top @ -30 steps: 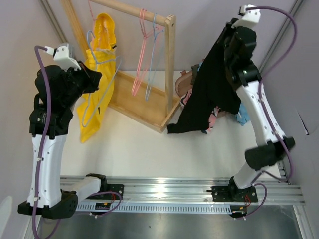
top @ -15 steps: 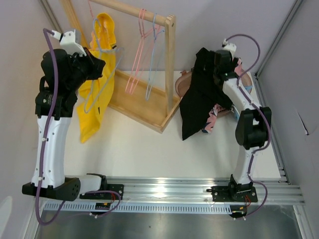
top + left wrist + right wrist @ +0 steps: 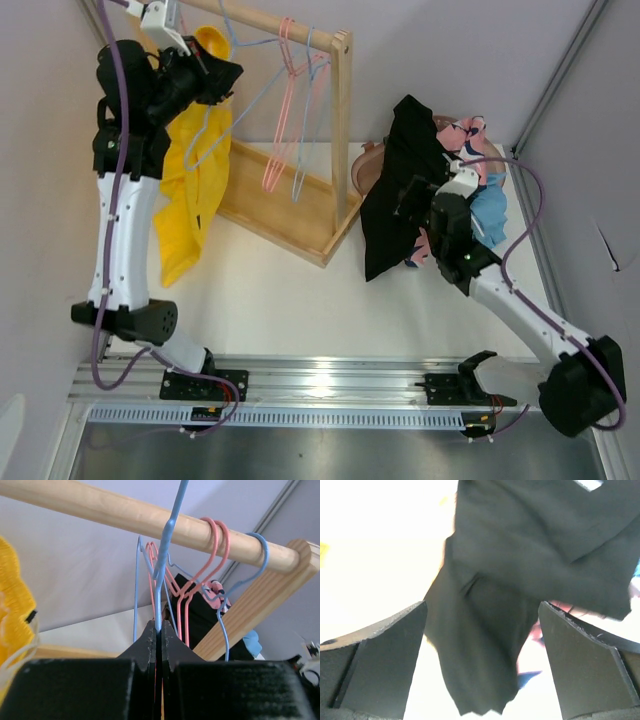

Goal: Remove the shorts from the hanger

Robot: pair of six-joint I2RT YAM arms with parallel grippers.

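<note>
A pale table [image 3: 280, 300] fills the overhead view, with two robot arms mounted at its near edge. At the back left stands a wooden clothes rack [image 3: 343, 130], its round rail [image 3: 100, 512] running across the top. A yellow garment [image 3: 180, 215] hangs at the left end of the rail and reaches down to the table.

Right of the rack, the black shorts [image 3: 390, 215] are off any hanger. They lie draped over the front of a heap of mixed clothes [image 3: 485, 210], one end trailing onto the table.

The left arm reaches up to the rail. The left gripper [image 3: 159, 630] is pinched tight on the wire neck of a blue hanger [image 3: 164, 570], just below the rail. Pink hangers [image 3: 220, 530] hook over the rail beside it.

The right arm is low and angled toward the shorts. The right gripper [image 3: 482, 630] has its jaws spread wide and grips nothing. In the blurred wrist view the shorts fill the gap between the fingers, possibly apart from them.
</note>
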